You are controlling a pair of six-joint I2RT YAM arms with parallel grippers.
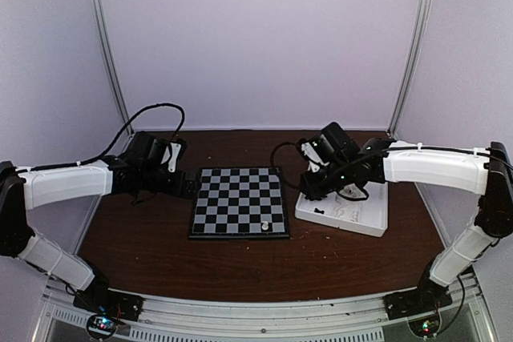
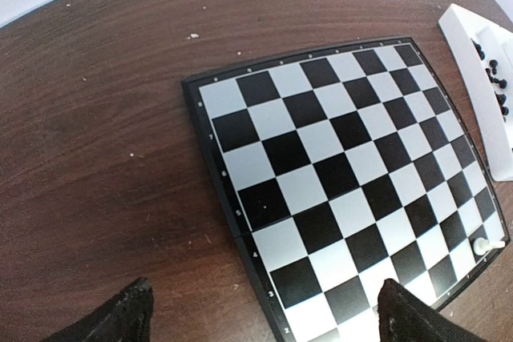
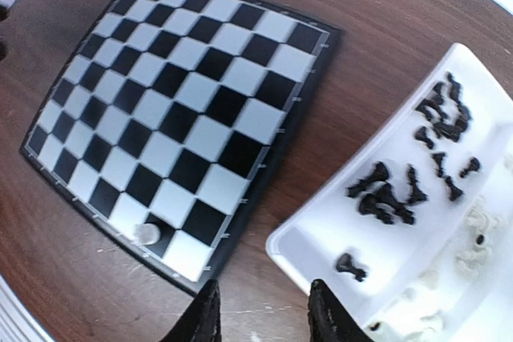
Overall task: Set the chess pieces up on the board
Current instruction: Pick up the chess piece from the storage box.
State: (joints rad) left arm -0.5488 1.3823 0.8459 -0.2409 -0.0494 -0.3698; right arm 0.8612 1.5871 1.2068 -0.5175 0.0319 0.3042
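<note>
Right wrist view: the right claw [image 3: 264, 303] gapes empty over the tray [image 3: 298, 239] near the surface's [image 3: 361, 6] right edge, probably fetching a piece [image 3: 349, 265] next by dropping onto it; left claw [image 2: 264, 311] spread, empty.

1. The top external view looked down from above the desk's [image 1: 144, 254] near edge toward its far edge.
2. The left wrist view faced right, close over the board [image 2: 337, 174].
3. The right wrist view faced left, close over the tray [image 3: 321, 239]; all three shared the board.
</note>
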